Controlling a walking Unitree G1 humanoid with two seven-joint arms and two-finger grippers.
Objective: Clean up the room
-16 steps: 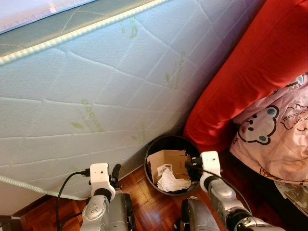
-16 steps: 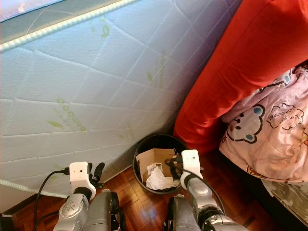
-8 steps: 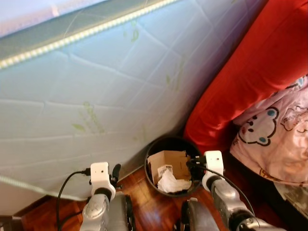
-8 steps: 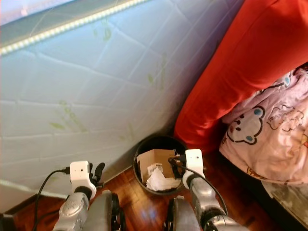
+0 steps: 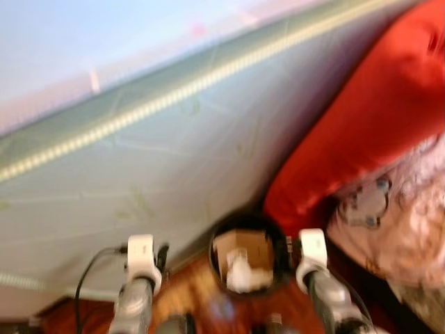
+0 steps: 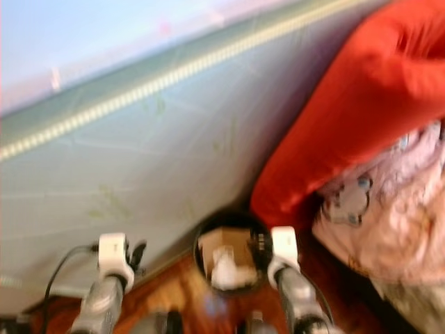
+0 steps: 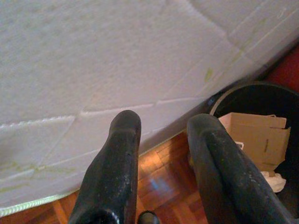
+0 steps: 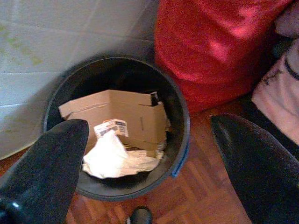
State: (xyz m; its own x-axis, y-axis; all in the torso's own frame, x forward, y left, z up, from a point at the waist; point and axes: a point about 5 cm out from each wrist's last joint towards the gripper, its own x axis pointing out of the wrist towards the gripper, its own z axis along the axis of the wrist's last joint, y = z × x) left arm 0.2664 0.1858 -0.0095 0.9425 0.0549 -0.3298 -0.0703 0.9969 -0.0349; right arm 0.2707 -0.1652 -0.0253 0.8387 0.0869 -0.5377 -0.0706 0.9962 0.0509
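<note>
Right claw [image 8: 149,154] hangs wide and empty, with the black bin [image 8: 180,116] directly under and ahead of it, cardboard box [image 8: 126,116] and white paper [image 8: 112,156] inside. Left claw [image 7: 161,135], narrowly parted and empty, has this bin off to its side, so the right arm is nearer.

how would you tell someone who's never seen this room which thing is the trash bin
Start at the big pale quilted mattress leaning upright, and follow its lower edge to where it meets the red cushion. On the wooden floor in that corner stands the bin. It is the one round black container there, holding a brown cardboard box and crumpled white paper.
</note>
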